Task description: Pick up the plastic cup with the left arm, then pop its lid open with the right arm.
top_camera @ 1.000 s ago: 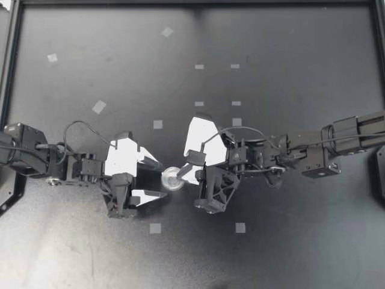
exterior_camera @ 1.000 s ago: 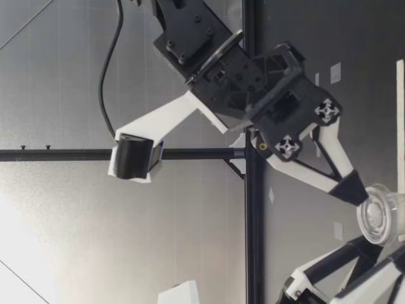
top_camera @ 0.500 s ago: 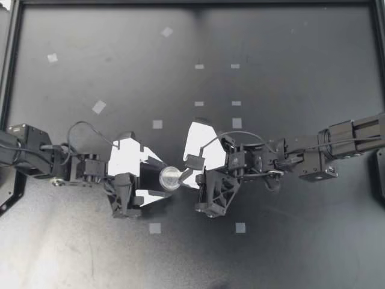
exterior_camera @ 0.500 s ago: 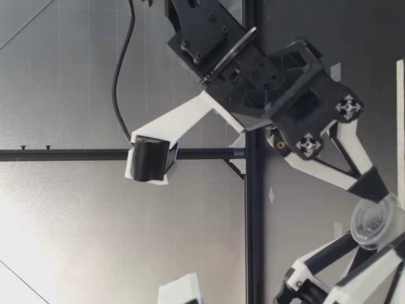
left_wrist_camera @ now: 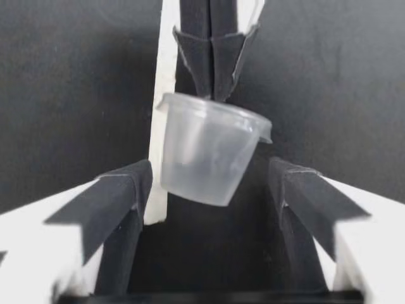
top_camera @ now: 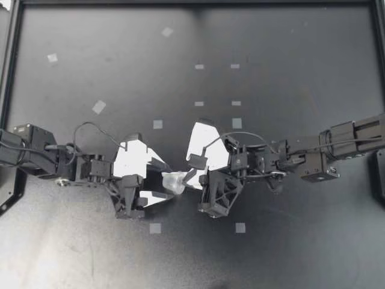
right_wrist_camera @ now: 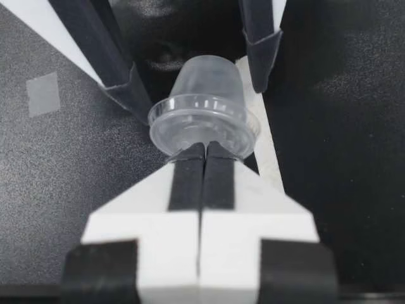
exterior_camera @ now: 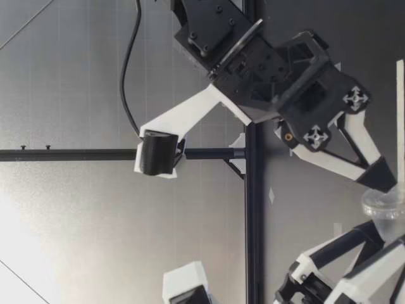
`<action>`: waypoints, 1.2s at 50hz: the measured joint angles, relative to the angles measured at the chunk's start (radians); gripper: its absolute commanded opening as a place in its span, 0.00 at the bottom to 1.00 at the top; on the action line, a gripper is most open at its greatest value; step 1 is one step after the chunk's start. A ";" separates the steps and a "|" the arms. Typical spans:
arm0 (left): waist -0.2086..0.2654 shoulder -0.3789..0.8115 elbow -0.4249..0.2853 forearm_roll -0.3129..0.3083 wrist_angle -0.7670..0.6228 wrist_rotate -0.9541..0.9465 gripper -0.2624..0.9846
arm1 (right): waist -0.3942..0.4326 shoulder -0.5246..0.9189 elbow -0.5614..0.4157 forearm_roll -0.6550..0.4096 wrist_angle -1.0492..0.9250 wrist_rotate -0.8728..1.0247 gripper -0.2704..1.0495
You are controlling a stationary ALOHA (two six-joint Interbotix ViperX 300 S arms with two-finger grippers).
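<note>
Right gripper (top_camera: 187, 177) clenched on clear cup (top_camera: 173, 181) by the rim only. Left gripper (top_camera: 169, 183) released, fingers flanking cup without contact. Risk: thin rim pinch slips, tilted cup drops.

The clear cup (top_camera: 175, 180) fills the gap between the spread fingers of the left gripper (top_camera: 168, 183). The right gripper (top_camera: 188, 179) blocks three o'clock. The table (top_camera: 271, 72) lies open toward twelve and six.

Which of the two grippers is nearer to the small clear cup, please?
Right. My right gripper is shut on the rim of the cup. My left gripper is open around the cup, a finger on each side, apparently not touching.
</note>
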 measured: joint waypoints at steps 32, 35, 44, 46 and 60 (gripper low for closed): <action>-0.002 0.009 -0.034 0.003 0.069 0.051 0.39 | 0.000 -0.040 0.044 0.000 0.002 0.009 0.13; -0.002 0.008 -0.035 0.002 0.077 0.044 0.35 | 0.000 -0.072 0.066 0.009 0.002 0.023 0.13; -0.003 -0.058 -0.021 -0.012 0.011 0.043 0.31 | 0.000 -0.221 0.169 0.044 -0.044 0.170 0.25; 0.000 -0.084 -0.011 -0.014 -0.037 0.043 0.31 | 0.000 -0.256 0.192 0.046 -0.075 0.221 0.34; 0.035 -0.183 0.132 -0.163 -0.684 0.044 0.31 | 0.000 -0.367 0.356 0.048 -0.621 0.733 0.77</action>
